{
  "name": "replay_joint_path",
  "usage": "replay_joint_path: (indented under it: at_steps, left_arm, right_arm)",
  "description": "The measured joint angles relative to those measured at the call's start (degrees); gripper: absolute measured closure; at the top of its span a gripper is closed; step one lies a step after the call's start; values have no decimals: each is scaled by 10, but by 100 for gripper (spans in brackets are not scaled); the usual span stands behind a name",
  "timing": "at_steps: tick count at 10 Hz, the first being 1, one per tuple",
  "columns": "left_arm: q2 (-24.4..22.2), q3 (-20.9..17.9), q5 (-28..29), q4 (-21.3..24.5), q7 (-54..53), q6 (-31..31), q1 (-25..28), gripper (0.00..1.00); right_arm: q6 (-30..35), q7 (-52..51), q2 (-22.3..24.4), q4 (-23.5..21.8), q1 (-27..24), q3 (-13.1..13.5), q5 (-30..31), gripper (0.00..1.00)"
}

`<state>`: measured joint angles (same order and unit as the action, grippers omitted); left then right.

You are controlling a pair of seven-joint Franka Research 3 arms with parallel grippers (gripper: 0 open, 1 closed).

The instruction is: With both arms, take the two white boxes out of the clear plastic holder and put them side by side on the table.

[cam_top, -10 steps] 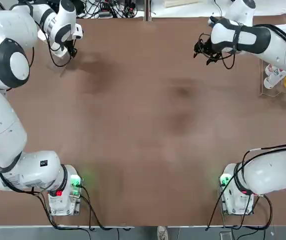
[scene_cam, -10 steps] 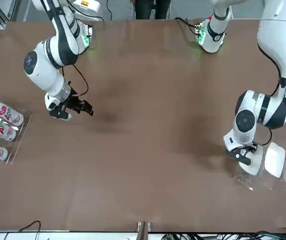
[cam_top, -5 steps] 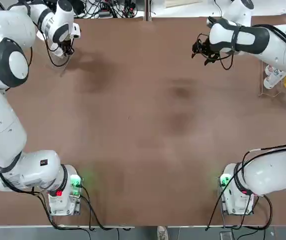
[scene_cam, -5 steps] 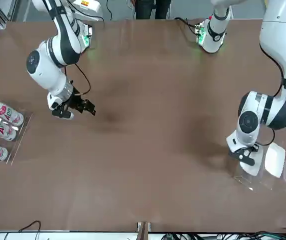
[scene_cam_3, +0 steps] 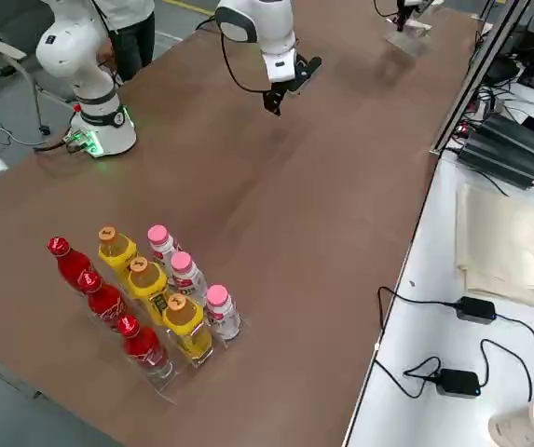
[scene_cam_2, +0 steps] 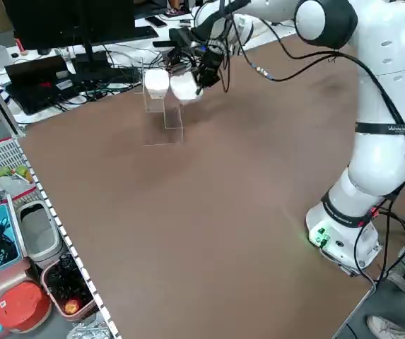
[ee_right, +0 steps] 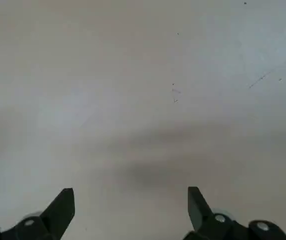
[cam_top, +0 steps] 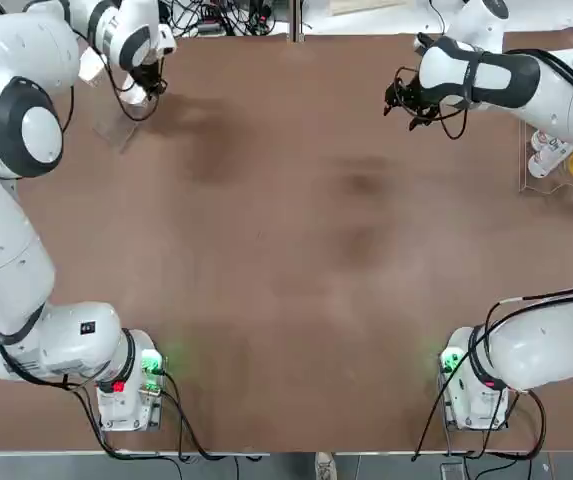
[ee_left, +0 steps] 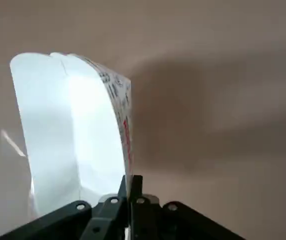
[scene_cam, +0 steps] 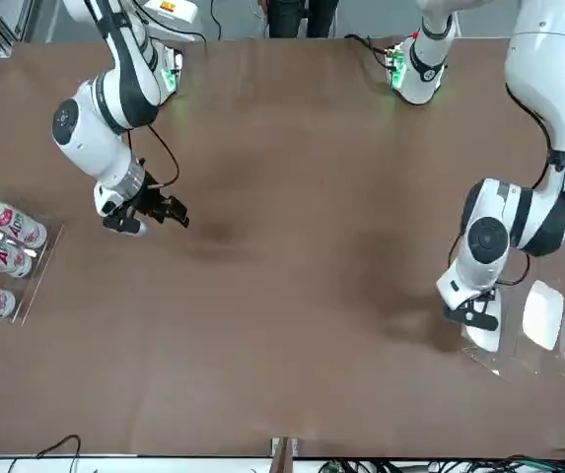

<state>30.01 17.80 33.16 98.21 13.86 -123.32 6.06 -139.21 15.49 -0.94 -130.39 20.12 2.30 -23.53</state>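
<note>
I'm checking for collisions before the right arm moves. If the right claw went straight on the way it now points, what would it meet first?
Most likely the bare table. The right claw stands open, nothing shows between or ahead of its fingers, and it hangs apart from the bottles.

Top cam straight overhead, whole table (cam_top: 296, 250) in frame, arm bases at bottom edge. Front cam across table, raised, facing robot, so sides flipped. Both catch clear holder (scene_cam: 533, 340) corner and bottle rack (scene_cam: 6, 261). Left side cam high, diagonal, holder (scene_cam_2: 163, 106) far off near monitor desk. Right side cam high too, bottle rack (scene_cam_3: 145, 307) close, holder end tiny up top. Left wrist cam super close, white box (ee_left: 73, 130) fills half. Right wrist cam just above bare table (ee_right: 143, 100).
</note>
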Motion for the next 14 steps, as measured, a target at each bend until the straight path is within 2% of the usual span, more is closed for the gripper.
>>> replay_joint_path:
  at_steps: [3, 5, 7, 8, 12, 14]
  left_arm:
    - [-11, 105, -50, -16, 153, 45, -29, 98]
    - [-8, 130, -96, -16, 240, 48, -79, 98]
    - [6, 135, -109, -25, 314, 47, -150, 98]
    - [25, 135, -111, -46, 350, 47, -194, 98]
    - [145, 135, -130, -158, 359, 41, -290, 98]
    - [207, 133, -147, -193, 369, -25, -318, 96]
  right_arm:
    - [-1, 0, 0, 0, 0, 0, 0, 0]
    - [-2, 0, 0, 0, 0, 0, 0, 0]
    - [-4, 0, -1, 0, 1, 0, 0, 0]
    - [-4, 0, -2, 0, 1, 0, 0, 0]
    - [-5, 0, -3, 0, 3, 0, 0, 0]
    - [-6, 0, -4, 0, 3, 0, 0, 0]
